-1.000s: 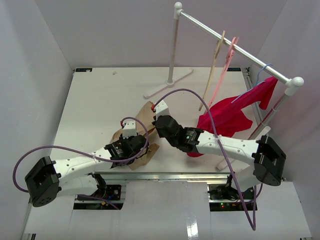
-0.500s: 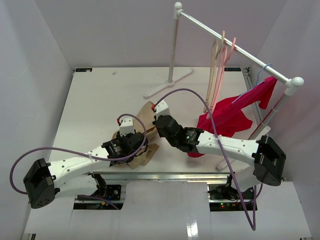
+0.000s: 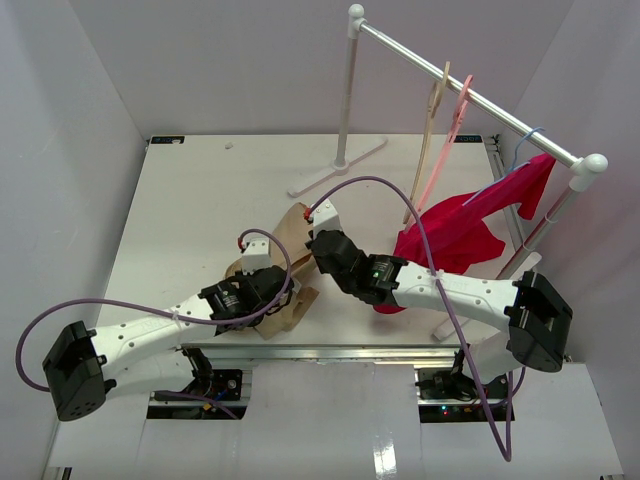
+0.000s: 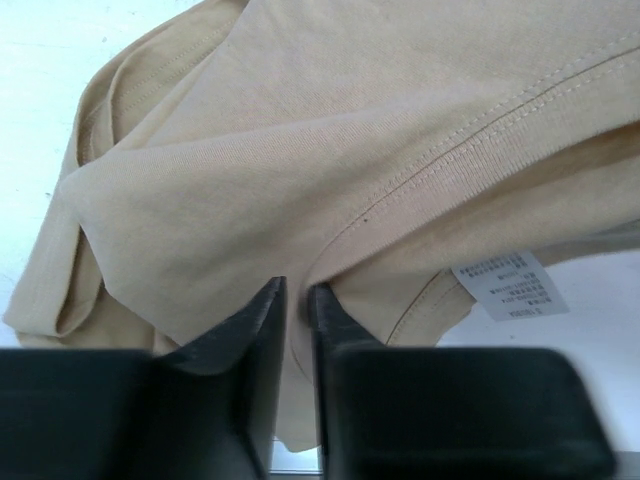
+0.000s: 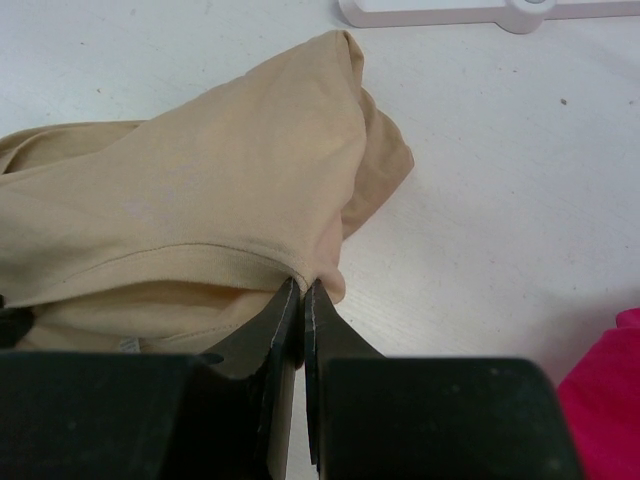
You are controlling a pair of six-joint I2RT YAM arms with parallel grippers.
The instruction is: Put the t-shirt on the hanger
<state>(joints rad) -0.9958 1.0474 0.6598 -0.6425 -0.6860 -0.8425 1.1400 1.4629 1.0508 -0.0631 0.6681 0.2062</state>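
**Evidently, a two-point hold**

The left gripper (image 4: 296, 293) is clamped on a stitched hem of the t-shirt (image 4: 300, 150), and the right gripper (image 5: 302, 288) nips another hem edge. Two separate grips probably serve to spread the cloth. It hangs from the grippers over the table (image 3: 200, 200), well apart from the hanger (image 3: 457, 110) on the rail (image 3: 500, 110).

From above, the left arm (image 3: 160, 328) and right arm (image 3: 455, 290) cover most of the shirt (image 3: 289, 228). The left wrist view crops the shirt at top and right, and the print on its label (image 4: 508, 285) is too small to read. The right wrist view's edge cuts off the red garment (image 5: 620, 370).
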